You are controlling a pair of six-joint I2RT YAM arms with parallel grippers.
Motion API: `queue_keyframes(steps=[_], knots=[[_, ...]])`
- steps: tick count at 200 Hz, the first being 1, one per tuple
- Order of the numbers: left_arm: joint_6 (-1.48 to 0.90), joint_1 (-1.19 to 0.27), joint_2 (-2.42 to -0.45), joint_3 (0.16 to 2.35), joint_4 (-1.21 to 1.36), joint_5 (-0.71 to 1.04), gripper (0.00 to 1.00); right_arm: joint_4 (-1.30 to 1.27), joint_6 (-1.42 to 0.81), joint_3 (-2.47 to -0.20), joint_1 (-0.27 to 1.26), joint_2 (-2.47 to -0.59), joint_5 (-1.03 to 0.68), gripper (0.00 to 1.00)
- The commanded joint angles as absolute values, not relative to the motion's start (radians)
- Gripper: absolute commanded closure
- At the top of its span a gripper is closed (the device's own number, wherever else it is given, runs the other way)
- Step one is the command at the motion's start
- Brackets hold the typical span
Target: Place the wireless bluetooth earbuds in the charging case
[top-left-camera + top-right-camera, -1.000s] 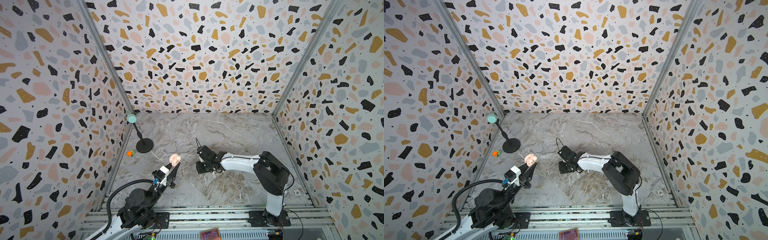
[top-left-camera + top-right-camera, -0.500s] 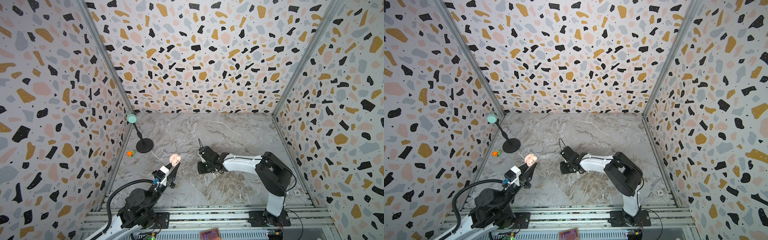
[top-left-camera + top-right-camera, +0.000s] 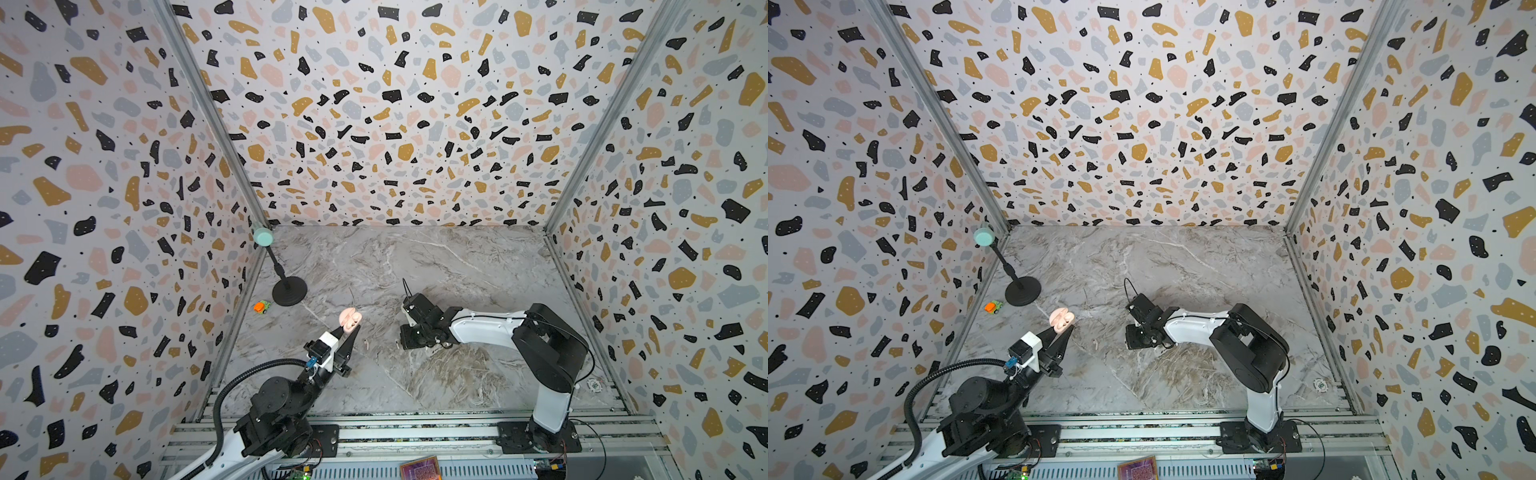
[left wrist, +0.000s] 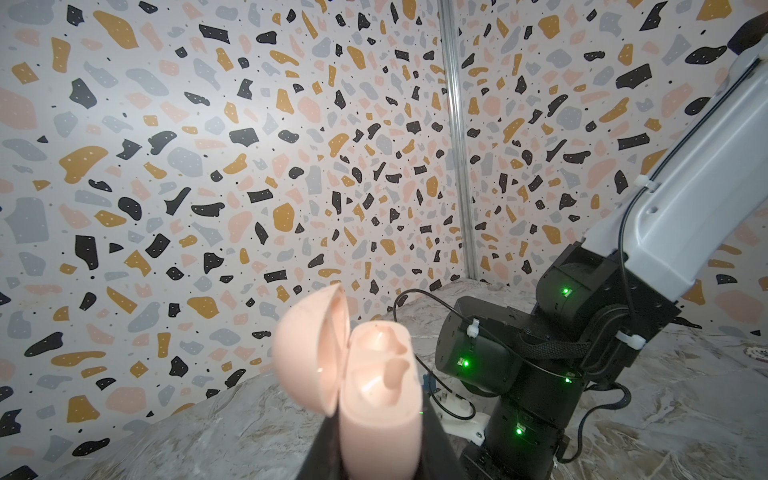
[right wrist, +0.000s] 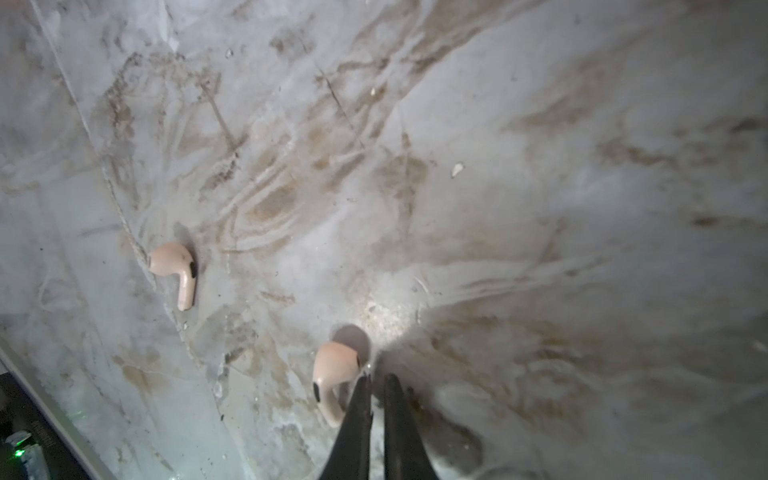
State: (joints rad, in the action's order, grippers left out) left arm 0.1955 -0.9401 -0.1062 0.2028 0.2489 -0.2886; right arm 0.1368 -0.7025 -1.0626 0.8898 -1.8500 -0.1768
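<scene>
My left gripper (image 3: 348, 331) (image 4: 376, 451) is shut on the pink charging case (image 3: 350, 319) (image 3: 1061, 320) (image 4: 380, 395) and holds it upright above the table. The case's lid is swung open, and both of its hollows look empty. My right gripper (image 3: 409, 338) (image 5: 378, 380) points down at the marble table with its jaws shut and nothing between them. One pink earbud (image 5: 332, 374) lies on the table right beside its fingertips. A second earbud (image 5: 174, 266) (image 3: 366, 343) (image 3: 1095, 343) lies apart, between the two arms.
A black round-based stand (image 3: 289, 291) with a teal ball on top stands at the left wall. A small orange and green toy (image 3: 262, 307) lies beside it. A small white disc (image 3: 593, 385) lies at the front right. Speckled walls close three sides.
My right gripper has shifted slightly to the right over the table. The left arm and the case have stayed still.
</scene>
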Motion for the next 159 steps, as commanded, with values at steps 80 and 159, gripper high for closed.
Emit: queue_keyframes(steps=[80,159], knots=[[0.207,-0.944,-0.098,0.192,0.305,-0.278,1.0,0.205,-0.676,-1.058,0.884,-1.742,-0.151,0.72],[0.21,-0.944,-0.093,0.194,0.299,-0.27,1.0,0.297,-0.572,-1.145,0.893,-1.778,-0.152,0.44]])
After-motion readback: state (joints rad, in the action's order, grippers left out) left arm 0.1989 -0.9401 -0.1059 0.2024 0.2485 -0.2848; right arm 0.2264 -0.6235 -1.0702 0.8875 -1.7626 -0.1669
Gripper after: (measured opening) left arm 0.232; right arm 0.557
